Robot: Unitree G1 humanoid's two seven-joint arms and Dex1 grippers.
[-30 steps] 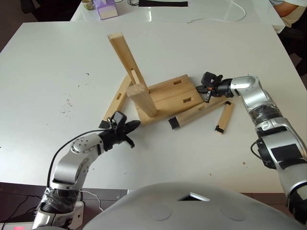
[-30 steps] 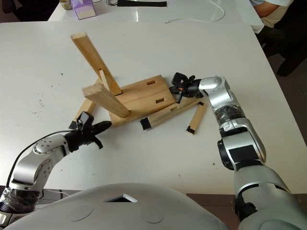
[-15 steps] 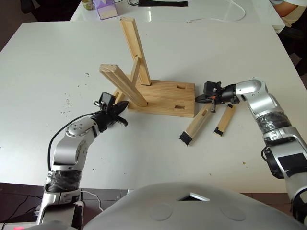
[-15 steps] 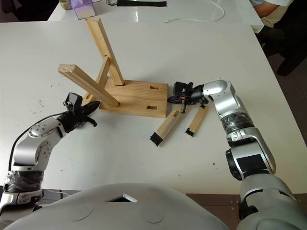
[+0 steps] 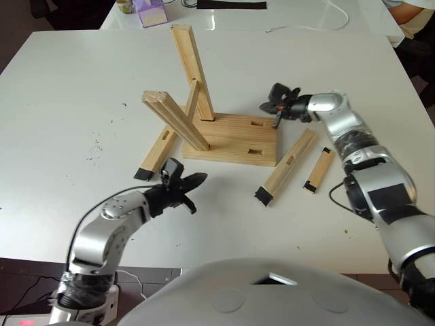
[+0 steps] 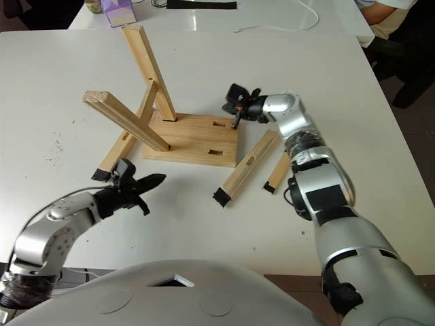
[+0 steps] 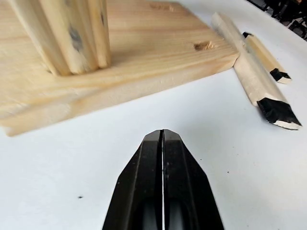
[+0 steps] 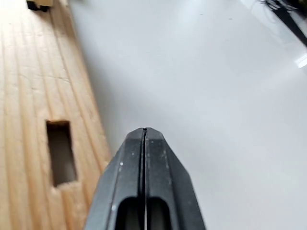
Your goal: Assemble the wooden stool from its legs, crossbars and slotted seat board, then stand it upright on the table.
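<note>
Half-built stool, both grippers empty

My left gripper [image 5: 194, 180], pressed together, hovers over the white bench [image 5: 75, 81], near the pale slotted wooden seat board [image 5: 234, 139]. The board lies flat, slots up for fitting, and two square wooden legs [image 5: 192, 71] slant from it. A loose black-tipped wooden leg [image 5: 287, 166] waits beside it. My right gripper [image 5: 274, 115], also pressed together, is at its far corner.

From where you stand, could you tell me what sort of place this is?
Probably an office or lab workroom: a large white table with a half-built wooden stool, and a second table behind holding a purple box and a loose white cable.
</note>
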